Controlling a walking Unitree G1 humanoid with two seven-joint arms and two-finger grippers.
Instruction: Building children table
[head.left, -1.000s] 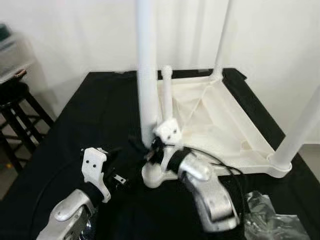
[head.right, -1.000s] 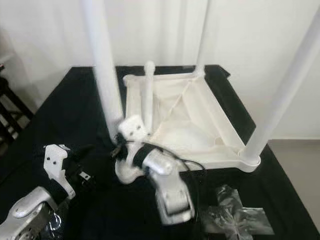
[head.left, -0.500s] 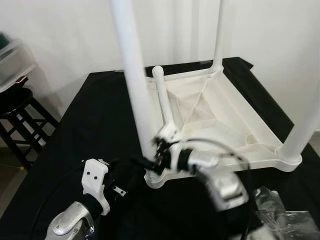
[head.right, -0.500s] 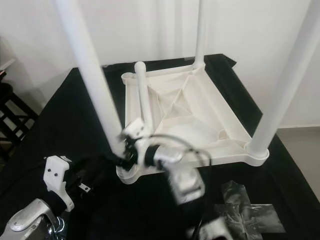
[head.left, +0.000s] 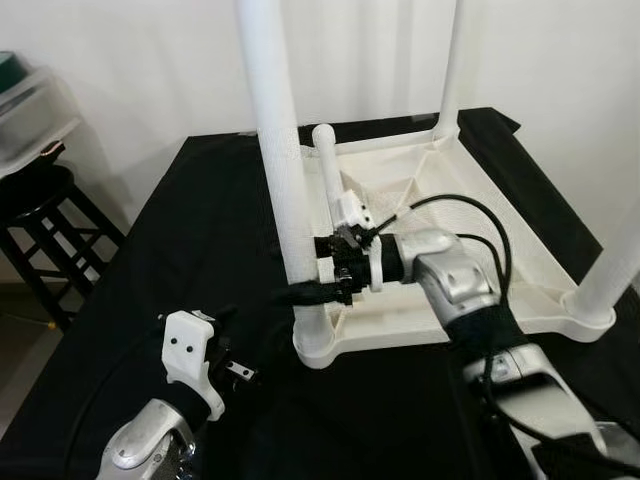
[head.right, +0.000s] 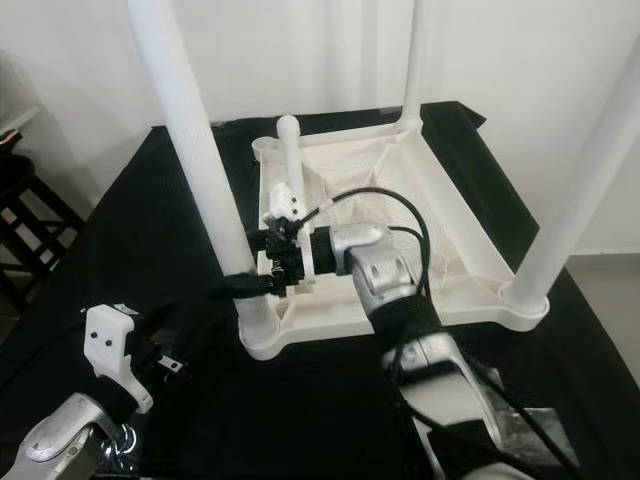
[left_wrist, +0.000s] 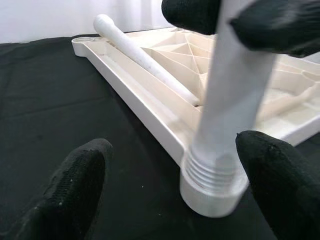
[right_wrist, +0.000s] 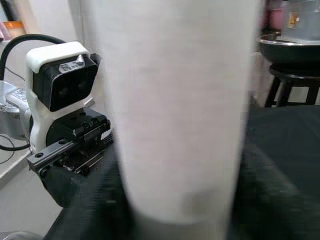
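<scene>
Since 1 second ago, the right gripper (head.left: 312, 291) has risen from the socket to pinch the near leg (head.left: 278, 150).

Upturned white tabletop (head.left: 520, 250) rests on a black cloth (head.left: 190, 230); 3 legs stand upright and 1 loose leg (head.left: 330, 170) lies inside, toward 11 o'clock. Left gripper (left_wrist: 170, 185), fingers spread, empty, hovers at 7 o'clock beside the near leg's threaded base.

1. I see the white table top (head.left: 470, 215) lying upside down on my black cloth (head.left: 190, 260).
2. My right gripper (head.left: 310, 290) clamps the near-left leg (head.left: 280, 180) low down.
3. My left gripper (head.left: 235, 365) hovers beside that corner.
</scene>
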